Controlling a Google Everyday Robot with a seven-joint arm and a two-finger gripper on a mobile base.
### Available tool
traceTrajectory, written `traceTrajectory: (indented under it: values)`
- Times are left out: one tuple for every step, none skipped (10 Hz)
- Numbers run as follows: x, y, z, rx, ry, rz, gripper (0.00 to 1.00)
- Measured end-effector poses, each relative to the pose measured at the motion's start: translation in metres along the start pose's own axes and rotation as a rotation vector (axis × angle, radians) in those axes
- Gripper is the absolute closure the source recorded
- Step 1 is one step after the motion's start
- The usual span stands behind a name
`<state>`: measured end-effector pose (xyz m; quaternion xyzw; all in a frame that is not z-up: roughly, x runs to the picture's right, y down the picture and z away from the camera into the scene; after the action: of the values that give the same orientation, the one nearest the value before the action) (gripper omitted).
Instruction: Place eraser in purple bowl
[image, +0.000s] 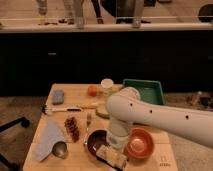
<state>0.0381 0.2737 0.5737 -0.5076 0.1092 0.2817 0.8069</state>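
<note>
While the claw (116, 150) hangs over the purple bowl (96, 143) on the tabletop (75, 94), it grips the eraser (112, 156).

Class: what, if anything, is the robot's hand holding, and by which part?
The hand is over the purple bowl. Whether it grips the eraser cannot be told.

My gripper (113, 150) hung over the purple bowl (95, 142).
</note>
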Motion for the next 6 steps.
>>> traceTrajectory:
  values:
    - [0.004, 0.001, 0.007, -0.006, 0.001, 0.003, 1.00]
    - [0.008, 0.004, 0.013, -0.010, 0.005, 0.000, 1.00]
    - [0.005, 0.006, 0.017, -0.015, 0.001, -0.003, 1.00]
    - [-0.001, 0.003, 0.019, -0.019, 0.003, -0.010, 1.00]
    - [-0.006, 0.000, 0.019, -0.022, 0.004, -0.012, 1.00]
    - [-0.010, -0.002, 0.019, -0.023, 0.006, -0.018, 1.00]
